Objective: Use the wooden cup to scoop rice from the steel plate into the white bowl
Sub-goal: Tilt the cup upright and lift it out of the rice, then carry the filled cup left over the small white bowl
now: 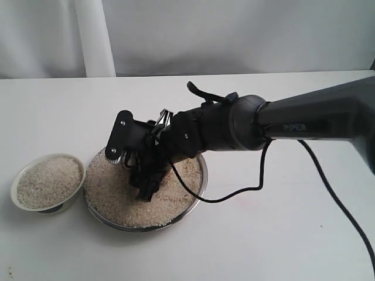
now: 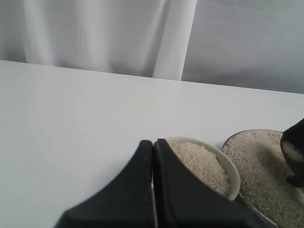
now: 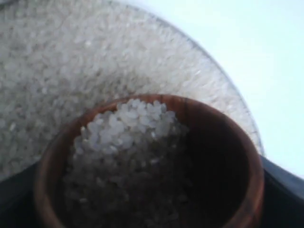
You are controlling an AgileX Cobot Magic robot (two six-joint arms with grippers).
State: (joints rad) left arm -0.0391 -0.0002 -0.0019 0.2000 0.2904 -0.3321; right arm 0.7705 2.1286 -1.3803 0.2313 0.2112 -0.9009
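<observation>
The steel plate (image 1: 201,186) holds a wide heap of rice (image 1: 114,196). My right gripper (image 1: 146,186) reaches down into that heap from the right. It is shut on the wooden cup (image 3: 223,142), which is tilted and partly filled with rice (image 3: 128,128). The plate's rice (image 3: 71,61) lies just beyond the cup's rim. In the exterior view the gripper hides the cup. The white bowl (image 1: 75,192) sits touching the plate's left side, filled with rice (image 1: 47,182). My left gripper (image 2: 153,154) is shut and empty, just short of the bowl (image 2: 231,173), and is out of the exterior view.
A black cable (image 1: 234,198) loops from the right arm onto the white table (image 1: 281,240) beside the plate's right rim. A pale curtain (image 1: 94,35) hangs behind the table's far edge.
</observation>
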